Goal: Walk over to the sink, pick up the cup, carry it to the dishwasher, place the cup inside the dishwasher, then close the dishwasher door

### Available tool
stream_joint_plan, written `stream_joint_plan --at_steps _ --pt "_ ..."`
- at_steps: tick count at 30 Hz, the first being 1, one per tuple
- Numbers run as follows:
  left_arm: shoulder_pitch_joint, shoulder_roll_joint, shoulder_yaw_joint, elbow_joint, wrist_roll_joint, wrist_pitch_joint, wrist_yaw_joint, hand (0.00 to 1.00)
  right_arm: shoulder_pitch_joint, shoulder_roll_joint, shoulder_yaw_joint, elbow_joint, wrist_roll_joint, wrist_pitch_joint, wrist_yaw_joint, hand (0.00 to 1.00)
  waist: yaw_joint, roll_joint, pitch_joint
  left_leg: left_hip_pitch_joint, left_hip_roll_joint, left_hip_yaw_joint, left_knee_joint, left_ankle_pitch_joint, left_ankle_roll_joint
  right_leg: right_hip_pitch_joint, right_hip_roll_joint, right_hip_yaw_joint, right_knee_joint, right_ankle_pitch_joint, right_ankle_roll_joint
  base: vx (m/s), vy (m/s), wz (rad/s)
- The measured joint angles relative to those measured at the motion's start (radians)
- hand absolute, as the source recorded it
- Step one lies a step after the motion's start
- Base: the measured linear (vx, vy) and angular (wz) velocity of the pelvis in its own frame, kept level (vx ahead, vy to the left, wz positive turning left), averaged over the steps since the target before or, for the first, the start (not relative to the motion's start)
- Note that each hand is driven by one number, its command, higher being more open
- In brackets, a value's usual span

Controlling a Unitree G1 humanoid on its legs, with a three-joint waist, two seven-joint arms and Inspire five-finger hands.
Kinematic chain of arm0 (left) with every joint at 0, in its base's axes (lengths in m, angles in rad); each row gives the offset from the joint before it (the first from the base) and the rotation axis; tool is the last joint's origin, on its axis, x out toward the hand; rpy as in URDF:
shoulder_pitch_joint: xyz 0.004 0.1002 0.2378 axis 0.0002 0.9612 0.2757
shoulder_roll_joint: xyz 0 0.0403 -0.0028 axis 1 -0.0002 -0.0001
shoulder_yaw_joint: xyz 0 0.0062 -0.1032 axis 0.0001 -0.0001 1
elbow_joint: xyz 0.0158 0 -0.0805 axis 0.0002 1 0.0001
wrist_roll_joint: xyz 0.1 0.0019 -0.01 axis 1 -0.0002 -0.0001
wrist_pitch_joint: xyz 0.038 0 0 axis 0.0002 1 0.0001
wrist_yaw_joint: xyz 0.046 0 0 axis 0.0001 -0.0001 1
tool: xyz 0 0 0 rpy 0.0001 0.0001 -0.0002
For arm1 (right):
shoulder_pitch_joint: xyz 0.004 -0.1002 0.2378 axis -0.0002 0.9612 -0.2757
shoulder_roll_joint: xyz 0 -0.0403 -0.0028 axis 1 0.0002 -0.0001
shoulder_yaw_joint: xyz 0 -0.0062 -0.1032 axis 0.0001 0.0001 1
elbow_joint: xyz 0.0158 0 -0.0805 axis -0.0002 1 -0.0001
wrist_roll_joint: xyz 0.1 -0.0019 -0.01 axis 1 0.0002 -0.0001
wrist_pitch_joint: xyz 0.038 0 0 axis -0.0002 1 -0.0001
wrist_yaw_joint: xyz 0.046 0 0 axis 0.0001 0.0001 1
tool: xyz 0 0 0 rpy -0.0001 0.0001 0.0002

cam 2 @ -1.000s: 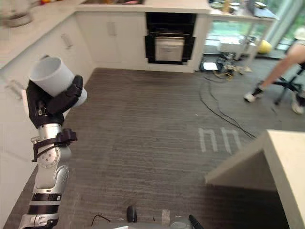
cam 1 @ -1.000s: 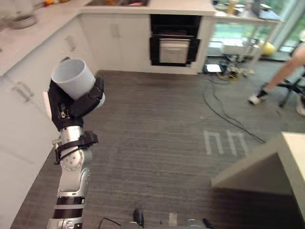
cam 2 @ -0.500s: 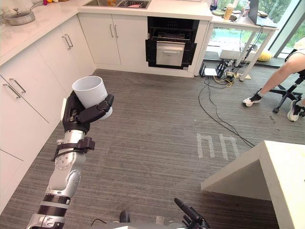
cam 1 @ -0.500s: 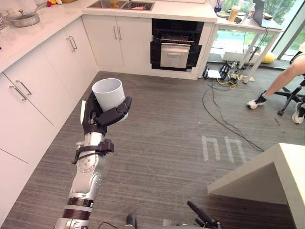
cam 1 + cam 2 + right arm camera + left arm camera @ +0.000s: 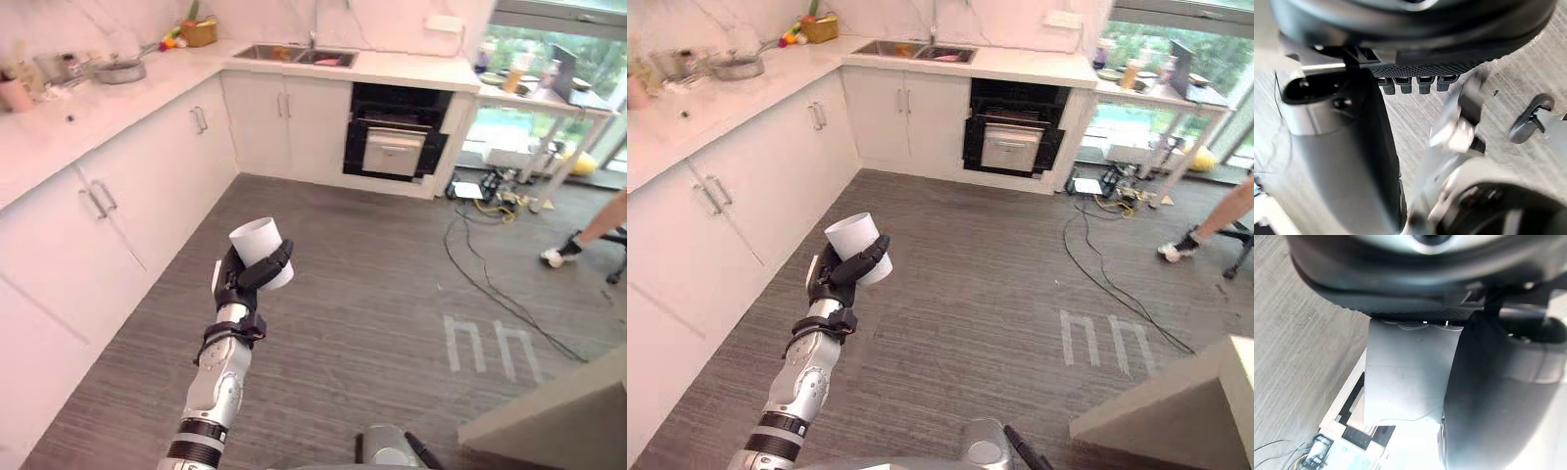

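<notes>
Grey kitchen floor (image 5: 411, 294) all round, and the left hand (image 5: 233, 286) is wrapped round the white cup (image 5: 253, 240), mouth up, well clear of the sink (image 5: 294, 54). Pickup looks done. The dishwasher (image 5: 397, 147) waits across the room, so loading it and shutting the door are left. The right hand (image 5: 1400, 29): open and empty.

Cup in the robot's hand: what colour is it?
Plain white, no pattern. The cup shows best in the left eye view, held in the left hand.
</notes>
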Motion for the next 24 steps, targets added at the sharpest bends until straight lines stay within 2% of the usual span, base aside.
stream_joint_plan --at_steps 2,4,5,6,7,8,9,10,11,12,13,14,15,16,17,18,19,20,21,22,23,24 --pt "0.001 0.015 -0.001 0.0 0.0 0.015 -0.007 0.0 0.019 0.009 0.0 -0.001 -0.003 -0.004 -0.008 1.0 0.014 -0.008 0.005 0.032 -0.025 -0.015 0.016 -0.042 -0.002 0.004 0.004 -0.001 -0.192 0.076 0.016 0.29 -0.034 0.31" --pt "0.002 0.012 -0.012 -0.005 0.006 0.026 -0.008 0.0 0.058 0.009 0.003 -0.018 -0.013 -0.014 -0.021 1.0 0.021 -0.01 0.001 0.059 -0.044 -0.042 0.071 -0.115 0.002 0.005 0.003 0.018 -0.193 0.102 -0.005 0.48 -0.113 0.39" --pt "0.004 0.005 -0.027 -0.017 0.008 0.026 -0.011 0.0 0.082 0.008 0.002 -0.029 -0.021 -0.02 -0.029 1.0 0.016 0.005 -0.006 0.063 -0.034 -0.071 0.106 -0.161 0.001 -0.001 0.008 0.022 -0.142 0.154 -0.024 0.48 -0.124 0.63" --pt "0.006 0.004 -0.049 -0.046 0.016 0.026 -0.022 0.0 0.097 0.013 0.005 -0.043 -0.021 -0.035 -0.035 1.0 0.016 0.025 -0.018 0.063 -0.013 -0.087 0.123 -0.201 -0.003 -0.016 0.02 0.012 -0.089 0.174 -0.029 0.41 -0.117 0.6" --pt "0.011 0.003 -0.058 -0.064 0.027 0.026 -0.03 0.0 0.104 0.016 0.008 -0.057 -0.02 -0.042 -0.039 1.0 0.015 0.035 -0.026 0.068 -0.001 -0.093 0.123 -0.216 -0.006 -0.025 0.026 0.002 -0.064 0.178 -0.03 0.56 -0.18 0.39" --pt "0.024 0.001 -0.082 -0.094 0.03 0.026 -0.037 0.0 0.122 0.016 0.026 -0.089 -0.02 -0.057 -0.051 1.0 0.014 0.066 -0.048 0.095 0.043 -0.094 0.102 -0.237 -0.018 -0.028 0.053 -0.027 -0.03 0.17 -0.03 0.71 -0.203 0.28" --pt "0.032 -0.006 -0.094 -0.107 0.045 0.027 -0.055 0.0 0.129 0.018 0.05 -0.122 -0.015 -0.079 -0.066 1.0 0.01 0.084 -0.065 0.08 0.078 -0.049 0.181 -0.243 -0.053 -0.019 0.079 -0.052 0.003 0.111 -0.047 0.71 -0.199 0.31" --pt "0.031 -0.008 -0.099 -0.116 0.049 0.029 -0.061 0.0 0.12 0.022 0.064 -0.138 -0.01 -0.087 -0.072 1.0 -0.002 0.067 -0.057 0.028 0.086 -0.005 0.308 -0.238 -0.07 -0.01 0.069 -0.057 0.027 0.09 -0.066 0.56 -0.178 0.4" --pt "0.032 -0.023 -0.116 -0.117 0.054 0.034 -0.068 0.0 0.127 0.014 0.084 -0.188 -0.011 -0.115 -0.073 1.0 -0.009 0.063 -0.046 -0.08 0.124 0.063 0.587 -0.166 -0.125 0.034 0.067 -0.068 0.048 0.049 -0.078 0.41 -0.174 0.26" --pt "0.035 -0.035 -0.119 -0.118 0.057 0.035 -0.071 0.0 0.128 0.005 0.086 -0.207 -0.011 -0.132 -0.071 1.0 -0.006 0.067 -0.038 -0.119 0.153 0.099 0.715 -0.089 -0.119 0.069 0.076 -0.063 0.044 0.021 -0.08 0.54 -0.175 -0.12" --pt "0.05 -0.046 -0.114 -0.124 0.056 0.035 -0.074 0.0 0.117 -0.021 0.098 -0.231 -0.012 -0.17 -0.069 1.0 0.011 0.079 -0.018 -0.173 0.233 0.162 0.928 0.113 -0.088 0.158 0.101 -0.039 0.024 -0.026 -0.088 0.58 -0.096 -0.46" --pt "0.054 -0.036 -0.113 -0.131 0.054 0.035 -0.077 0.0 0.102 -0.039 0.112 -0.249 -0.011 -0.208 -0.069 1.0 0.015 0.091 -0.014 -0.241 0.282 0.16 1.076 0.066 -0.081 0.23 0.119 -0.029 0.018 -0.071 -0.093 0.58 -0.056 -0.5" --pt "0.054 -0.032 -0.109 -0.136 0.054 0.035 -0.08 0.0 0.094 -0.045 0.116 -0.257 -0.007 -0.231 -0.068 1.0 0.018 0.091 -0.013 -0.277 0.293 0.159 1.11 0.031 -0.07 0.259 0.12 -0.022 0.016 -0.093 -0.093 0.69 -0.048 -0.45" --pt "0.055 -0.027 -0.093 -0.147 0.054 0.034 -0.082 0.0 0.066 -0.06 0.123 -0.273 0.005 -0.262 -0.063 1.0 0.027 0.088 -0.011 -0.348 0.295 0.165 1.1 -0.031 -0.062 0.311 0.118 0.003 -0.005 -0.12 -0.093 0.57 -0.03 -0.7" --pt "0.055 -0.006 -0.079 -0.166 0.055 0.03 -0.082 0.0 0.019 -0.075 0.142 -0.28 0.034 -0.282 -0.058 1.0 0.047 0.083 -0.01 -0.405 0.286 0.185 0.985 -0.079 -0.063 0.351 0.107 0.041 -0.037 -0.127 -0.09 0.7 0.006 -0.95" --pt "0.055 0.017 -0.074 -0.182 0.061 0.022 -0.082 0.0 -0.016 -0.08 0.16 -0.297 0.049 -0.293 -0.058 1.0 0.06 0.075 -0.005 -0.431 0.269 0.209 0.842 -0.098 -0.067 0.374 0.092 0.072 -0.063 -0.125 -0.076 0.48 0.056 -0.95" --pt "0.054 0.033 -0.066 -0.2 0.069 0.019 -0.084 0.0 -0.051 -0.09 0.175 -0.317 0.063 -0.303 -0.057 1.0 0.066 0.067 -0.001 -0.45 0.229 0.215 0.652 -0.095 -0.075 0.401 0.069 0.094 -0.086 -0.129 -0.067 0.62 0.112 -0.73" --pt "0.055 0.035 -0.06 -0.212 0.081 0.013 -0.085 0.0 -0.079 -0.1 0.188 -0.339 0.074 -0.31 -0.058 1.0 0.073 0.065 0.0 -0.457 0.181 0.21 0.443 -0.058 -0.095 0.417 0.045 0.114 -0.105 -0.134 -0.059 0.64 0.181 -0.65" --pt "0.058 0.029 -0.056 -0.228 0.107 0.005 -0.076 0.0 -0.106 -0.118 0.201 -0.36 0.077 -0.312 -0.063 1.0 0.08 0.072 -0.004 -0.454 0.136 0.183 0.135 0.05 -0.117 0.439 0.026 0.141 -0.131 -0.146 -0.042 0.79 0.284 -0.59" --pt "0.063 0.025 -0.053 -0.25 0.124 0.003 -0.063 0.0 -0.127 -0.126 0.204 -0.368 0.077 -0.311 -0.062 1.0 0.083 0.095 -0.006 -0.458 0.132 0.158 -0.008 0.115 -0.159 0.466 0.036 0.165 -0.154 -0.154 -0.031 0.82 0.368 -0.6" --pt "0.062 0.029 -0.046 -0.254 0.136 -0.006 -0.058 0.0 -0.144 -0.119 0.208 -0.363 0.077 -0.308 -0.063 1.0 0.09 0.095 -0.008 -0.453 0.133 0.153 -0.007 0.234 -0.153 0.501 0.032 0.19 -0.174 -0.171 -0.017 0.69 0.33 -0.65" --pt "0.063 0.032 -0.028 -0.253 0.152 -0.007 -0.043 0.0 -0.161 -0.106 0.222 -0.356 0.076 -0.292 -0.059 1.0 0.102 0.074 -0.001 -0.451 0.127 0.165 0.057 0.285 -0.095 0.522 0.013 0.227 -0.183 -0.173 -0.014 0.53 0.265 -0.56"
